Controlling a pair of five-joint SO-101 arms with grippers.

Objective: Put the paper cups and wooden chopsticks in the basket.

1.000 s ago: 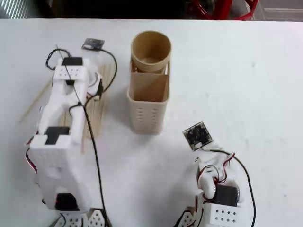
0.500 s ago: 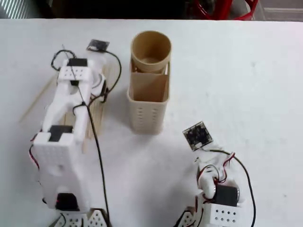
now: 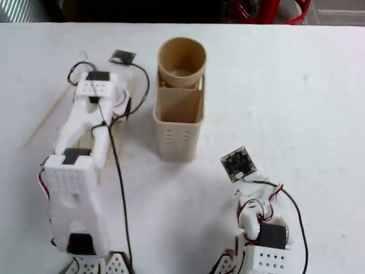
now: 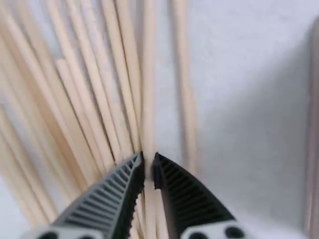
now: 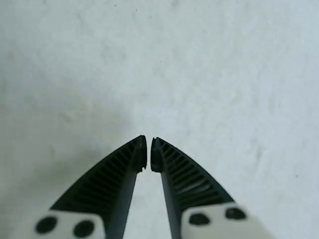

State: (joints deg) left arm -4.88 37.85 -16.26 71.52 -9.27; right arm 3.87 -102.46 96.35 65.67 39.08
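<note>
Left tool (image 4: 148,162) down on the wooden chopsticks (image 4: 75,99), which lie on the bench (image 3: 296,91) beside the basket (image 3: 178,134).
It pinches one chopstick (image 4: 149,74). Right tool (image 5: 148,149) pressed together over the bench. Paper cup (image 3: 182,60) stands in the basket.

Bright, even light is flooding the white table (image 3: 296,85); a faint shadow is pooling beside the right gripper (image 5: 148,149).

cup (image 3: 182,60): tan
basket (image 3: 178,134): beige, rows of small holes
chopsticks (image 4: 89,99): pale wood
table (image 3: 285,85): white
arms (image 3: 74,182): white
left gripper (image 4: 148,162): black, ribbed
right gripper (image 5: 148,145): black, ribbed
</note>
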